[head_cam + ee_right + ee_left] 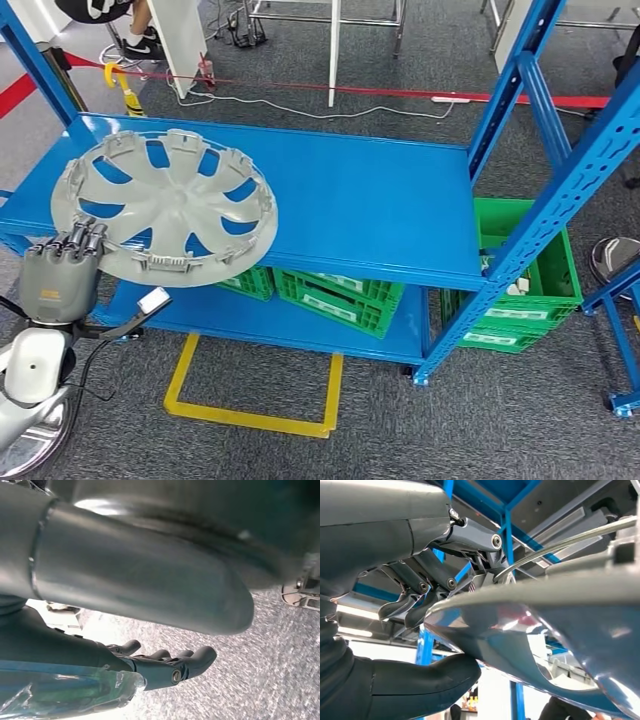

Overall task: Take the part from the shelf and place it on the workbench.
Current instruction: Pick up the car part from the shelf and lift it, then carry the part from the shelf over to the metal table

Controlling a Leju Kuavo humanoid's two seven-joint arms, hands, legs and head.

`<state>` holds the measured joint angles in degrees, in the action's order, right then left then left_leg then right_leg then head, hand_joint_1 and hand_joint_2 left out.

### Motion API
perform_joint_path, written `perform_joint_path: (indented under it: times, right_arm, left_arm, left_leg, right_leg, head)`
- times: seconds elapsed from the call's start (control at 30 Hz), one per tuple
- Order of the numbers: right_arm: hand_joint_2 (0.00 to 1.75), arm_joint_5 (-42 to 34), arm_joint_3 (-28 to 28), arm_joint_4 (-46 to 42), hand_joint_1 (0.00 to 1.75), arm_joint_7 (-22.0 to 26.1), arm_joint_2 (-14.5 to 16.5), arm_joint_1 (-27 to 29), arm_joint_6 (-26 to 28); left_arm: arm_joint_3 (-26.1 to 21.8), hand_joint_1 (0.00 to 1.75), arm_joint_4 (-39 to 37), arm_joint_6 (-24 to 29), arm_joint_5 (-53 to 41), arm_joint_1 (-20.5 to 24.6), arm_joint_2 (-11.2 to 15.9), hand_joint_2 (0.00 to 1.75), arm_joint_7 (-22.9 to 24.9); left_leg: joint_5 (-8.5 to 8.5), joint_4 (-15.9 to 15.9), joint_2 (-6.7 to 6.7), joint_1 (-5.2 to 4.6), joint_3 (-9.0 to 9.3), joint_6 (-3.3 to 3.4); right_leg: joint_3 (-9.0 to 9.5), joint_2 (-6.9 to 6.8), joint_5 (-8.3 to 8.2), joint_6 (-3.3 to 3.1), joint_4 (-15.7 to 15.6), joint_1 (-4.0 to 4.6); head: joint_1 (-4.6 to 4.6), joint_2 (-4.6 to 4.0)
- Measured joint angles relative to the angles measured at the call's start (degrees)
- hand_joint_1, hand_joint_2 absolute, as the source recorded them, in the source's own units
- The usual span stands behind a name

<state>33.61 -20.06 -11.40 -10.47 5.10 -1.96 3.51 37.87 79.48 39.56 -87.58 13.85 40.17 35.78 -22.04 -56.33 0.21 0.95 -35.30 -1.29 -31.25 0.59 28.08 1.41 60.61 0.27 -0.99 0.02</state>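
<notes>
A: Where is the hubcap (pixel 164 205) now?

B: Left of the head view, over the left end of the blue shelf (pixel 362 205). Whether it rests on the shelf top or is lifted off it, I cannot tell. Its near edge hangs past the shelf's front lip.

A: And the left hand (pixel 64 270)?

B: At the lower left of the frame, at the hubcap's near-left rim. Its fingers (pixel 79 240) are bunched together and curl over the top of the rim. In the left wrist view the hubcap's edge (pixel 531 625) sits between the dark fingers (pixel 429 575) on one face and the thick thumb (pixel 433 680) on the other, so the rim is pinched.

A: The right hand?

B: In the right wrist view the right hand (pixel 166 667) hangs over grey carpet (pixel 271 670), its fingers (pixel 196 657) slightly apart, loosely curled, holding nothing.

A: Anything else nearby?

B: Green crates (pixel 340 295) on the lower shelf, and yellow floor tape (pixel 249 415) in front of the rack.
</notes>
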Motion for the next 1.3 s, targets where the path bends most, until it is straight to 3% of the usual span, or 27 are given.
perform_joint_path:
  times: [0.07, 0.13, 0.2, 0.27, 0.3, 0.33, 0.37, 0.43, 0.47, 0.53, 0.57, 0.63, 0.67, 0.7, 0.77, 0.8, 0.83, 0.87, 0.9, 0.97, 1.0, 1.03, 1.1, 1.17, 1.23, 1.3]
  right_arm:
    - [0.0, 0.3, 0.0, 0.0, 0.0, 0.1, 0.0, -0.1, 0.1]
    - [0.0, 0.5, 0.0, 0.0, 0.0, 0.2, 0.1, -0.1, 0.2]
    - [0.0, 0.8, 0.0, 0.0, 0.0, 0.2, 0.2, -0.1, 0.2]
    - [0.0, 1.1, 0.0, 0.0, 0.0, 0.2, 0.3, -0.2, 0.3]
    - [0.0, 1.2, 0.0, 0.0, 0.0, 0.2, 0.4, -0.2, 0.3]
    - [0.0, 1.3, 0.0, 0.0, 0.0, 0.2, 0.6, -0.2, 0.4]
    - [0.0, 1.5, 0.0, 0.0, 0.0, 0.2, 0.7, -0.2, 0.4]
    - [0.0, 1.6, 0.0, 0.0, 0.0, 0.2, 1.0, -0.2, 0.5]
    - [0.0, 1.5, 0.0, 0.0, 0.0, 0.2, 1.1, -0.3, 0.6]
    - [0.0, 1.5, 0.0, -0.1, 0.0, 0.2, 1.2, -0.3, 0.7]
    - [0.0, 1.5, 0.0, -0.1, 0.0, 0.2, 1.3, -0.3, 0.8]
    - [0.0, 1.7, 0.0, -0.1, 0.0, 0.3, 1.4, -0.1, 0.8]
    - [0.0, 1.8, 0.0, 0.0, 0.0, 0.3, 1.4, 0.0, 0.9]
    - [0.0, 2.0, 0.1, 0.0, 0.0, 0.3, 1.4, 0.1, 0.9]
    - [0.0, 2.4, 0.1, 0.0, 0.0, 0.1, 1.5, 0.1, 1.1]
    - [0.0, 2.5, 0.1, 0.0, 0.0, 0.0, 1.5, 0.0, 1.1]
    - [0.0, 2.5, 0.1, 0.0, 0.0, 0.0, 1.5, 0.0, 1.2]
    - [0.0, 2.6, 0.1, 0.0, 0.0, 0.0, 1.5, -0.1, 1.2]
    - [0.0, 2.6, 0.2, 0.0, 0.0, 0.0, 1.5, -0.2, 1.2]
    - [0.0, 2.8, 0.2, 0.0, 0.0, 0.0, 1.5, -0.3, 1.2]
    - [0.0, 2.9, 0.2, 0.0, 0.0, 0.0, 1.5, -0.3, 1.2]
    - [0.0, 3.0, 0.2, -0.1, 0.0, 0.0, 1.5, -0.4, 1.2]
    - [0.0, 3.1, 0.3, -0.1, 0.0, 0.1, 1.5, -0.4, 1.2]
    - [0.0, 3.2, 0.3, -0.1, 0.0, 0.2, 1.6, -0.4, 1.2]
    - [0.0, 3.5, 0.3, -0.1, 0.0, -0.2, 1.7, -0.4, 1.4]
    - [0.0, 3.8, 0.5, -0.1, 0.0, -0.4, 1.8, -0.3, 1.8]
  left_arm:
    - [-1.0, 1.75, 0.4, 0.0, 0.0, -0.6, 0.1, 1.75, -0.3]
    - [-2.1, 1.75, 0.9, 0.0, 0.0, -1.5, 0.3, 1.75, -0.7]
    - [-3.4, 1.75, 1.3, 0.0, 0.0, -2.5, 0.5, 1.75, -1.4]
    - [-4.8, 1.75, 1.8, 0.0, 0.0, -3.4, 0.5, 1.75, -2.4]
    - [-5.6, 1.75, 2.1, 0.0, 0.0, -4.1, 0.5, 1.75, -3.0]
    - [-6.5, 1.75, 2.4, 0.0, 0.0, -4.8, 0.5, 1.75, -3.8]
    - [-7.4, 1.75, 2.7, 0.0, 0.0, -5.6, 0.5, 1.75, -4.5]
    - [-9.3, 1.75, 3.5, 0.0, 0.0, -7.2, 0.5, 1.75, -6.2]
    - [-10.5, 1.75, 4.0, 0.0, 0.0, -8.0, 0.4, 1.75, -7.2]
    - [-13.2, 1.75, 4.9, 0.0, 0.0, -9.7, 0.1, 1.75, -9.1]
    - [-14.5, 1.75, 5.3, 0.0, 0.0, -10.5, -0.2, 1.75, -10.2]
    - [-17.2, 1.75, 6.0, 0.0, 0.0, -12.2, -1.0, 1.75, -13.1]
    - [-18.7, 1.75, 6.4, 0.0, 0.0, -13.1, -1.7, 1.75, -15.0]
    - [-20.3, 1.75, 6.8, 0.0, 0.0, -13.9, -2.3, 1.75, -16.8]
    - [-23.4, 1.75, 7.4, 0.0, 0.0, -15.2, -3.8, 1.75, -19.8]
    - [-24.7, 1.75, 7.6, 0.0, 0.0, -15.7, -4.5, 1.75, -20.7]
    - [-25.8, 1.75, 7.7, 0.0, 0.0, -16.1, -5.2, 1.75, -21.4]
    - [-26.6, 1.75, 7.8, 0.0, 0.0, -16.4, -5.8, 1.75, -21.9]
    - [-27.4, 1.75, 8.0, 0.0, 0.0, -16.7, -6.4, 1.75, -22.5]
    - [-28.9, 1.75, 8.3, 0.0, 0.0, -17.1, -7.6, 1.75, -24.0]
    - [-29.6, 1.75, 8.4, 0.0, 0.0, -17.2, -8.3, 1.75, -24.9]
    - [-30.4, 1.75, 8.5, 0.0, 0.0, -17.3, -9.0, 1.75, -25.9]
    - [-31.6, 1.75, 8.5, 0.0, 0.0, -17.4, -10.4, 1.75, -27.5]
    - [-32.6, 1.75, 8.6, 0.1, 0.0, -17.6, -11.4, 1.75, -28.5]
    - [-33.7, 1.75, 8.7, 0.1, 0.0, -17.7, -12.1, 1.75, -29.1]
    - [-34.5, 1.75, 8.7, 0.1, 0.0, -17.8, -12.8, 1.75, -29.7]
  left_leg:
    - [0.93, 0.1, 0.0, 0.15, -0.36, -0.77]
    - [1.09, 0.0, -0.04, 0.38, -0.74, -1.52]
    - [-2.22, -2.9, -0.14, 0.47, -2.01, -1.96]
    - [-7.73, -9.9, -0.19, 0.49, -4.13, -2.26]
    - [-9.43, -13.5, -0.2, 0.5, -4.86, -2.41]
    - [-9.86, -15.8, -0.19, 0.53, -4.98, -2.55]
    - [-9.02, -16.3, -0.19, 0.59, -4.24, -2.67]
    - [-5.98, -11.8, -0.18, 0.84, 0.02, -3.01]
    - [-5.5, -7.5, -0.22, 0.96, 3.14, -3.24]
    - [-6.29, -1.1, -0.31, 0.97, 7.29, -2.8]
    - [-6.73, 0.2, -0.34, 0.8, 7.8, -2.27]
    - [-6.06, 0.3, -0.15, 0.62, 6.81, -0.88]
    - [-5.54, 0.2, -0.07, 0.57, 6.28, -0.26]
    - [-4.96, 0.2, 0.0, 0.57, 5.68, 0.26]
    - [-3.75, 0.2, 0.03, 0.37, 4.22, 0.85]
    - [-3.14, 0.2, 0.02, 0.2, 3.42, 0.96]
    - [-2.54, 0.1, 0.02, -0.02, 2.6, 1.05]
    - [-1.98, 0.1, 0.0, -0.28, 1.85, 1.13]
    - [-1.45, 0.1, -0.03, -0.56, 1.18, 1.21]
    - [-0.57, 0.1, -0.08, -0.92, 0.26, 1.28]
    - [-0.2, 0.1, -0.08, -0.93, -0.02, 1.2]
    - [0.14, 0.2, -0.05, -0.82, -0.2, 0.99]
    - [0.93, 0.4, 0.0, -0.48, -0.42, 0.24]
    - [0.84, 0.3, -0.06, -0.35, -0.79, -0.41]
    - [-2.43, -3.1, -0.2, -0.34, -2.19, -1.03]
    - [-7.04, -10.4, -0.26, -0.08, -4.64, -1.97]
  right_leg:
    - [1.28, 0.07, 0.53, -0.57, -2.4, 0.42]
    - [0.65, 0.03, -0.48, -1.46, -2.8, 0.41]
    - [-0.14, -0.13, -1.82, -2.36, -3.4, 0.19]
    - [-1.44, -0.22, -3.05, -2.68, -3.4, 0.19]
    - [-2.23, -0.23, -3.67, -2.68, -3.4, 0.19]
    - [-3.04, -0.23, -4.32, -2.67, -3.4, 0.18]
    - [-3.86, -0.22, -4.96, -2.6, -3.3, 0.15]
    - [-5.39, -0.13, -6.12, -2.15, -3.1, 0.05]
    - [-6.13, -0.04, -6.58, -1.81, -2.8, 0.11]
    - [-7.19, 0.11, -7.64, -1.14, -2.3, 0.39]
    - [-7.56, 0.15, -8.26, -0.9, -2.4, 0.46]
    - [-8.12, 0.15, -9.01, -0.39, -2.6, 0.28]
    - [-8.59, 0.1, -7.92, -0.08, -1.9, 0.16]
    - [-9.26, 0.04, -5.77, 0.21, 0.0, 0.11]
    - [-11.06, -0.06, 0.34, 0.54, 7.1, 0.11]
    - [-11.71, -0.06, 2.53, 0.53, 10.9, 0.14]
    - [-11.75, -0.05, 3.52, 0.37, 13.6, 0.19]
    - [-10.78, -0.05, 3.25, 0.02, 14.2, 0.32]
    - [-8.7, -0.05, 2.09, -0.53, 12.8, 0.55]
    - [-2.42, -0.07, 0.26, -2.42, 5.1, 1.36]
    - [0.54, -0.15, 0.36, -3.25, 0.9, 1.73]
    - [2.34, -0.18, 0.86, -3.83, -2.1, 2.11]
    - [3.28, -0.23, 1.25, -4.14, -4.6, 2.53]
    - [3.42, -0.27, -0.03, -4.07, -5.8, 2.26]
    - [3.47, -0.38, -1.47, -3.77, -6.8, 1.69]
    - [2.59, -0.48, -2.19, -3.44, -6.7, 1.41]
  head:
    - [-0.04, 0.0]
    - [-0.1, 0.0]
    - [0.02, 0.0]
    - [0.07, 0.0]
    - [0.06, 0.0]
    - [0.05, 0.0]
    - [0.06, 0.0]
    - [0.07, 0.0]
    - [0.12, 0.0]
    - [0.12, 0.0]
    - [0.11, 0.0]
    - [0.11, 0.0]
    - [0.06, 0.0]
    - [0.03, 0.0]
    - [-0.09, 0.0]
    - [-0.08, 0.0]
    - [-0.09, 0.0]
    - [-0.09, 0.0]
    - [-0.08, 0.0]
    - [-0.03, 0.0]
    - [-0.03, 0.0]
    - [-0.03, 0.0]
    - [-0.13, 0.0]
    - [-0.2, 0.0]
    - [-0.07, 0.0]
    - [0.06, 0.0]
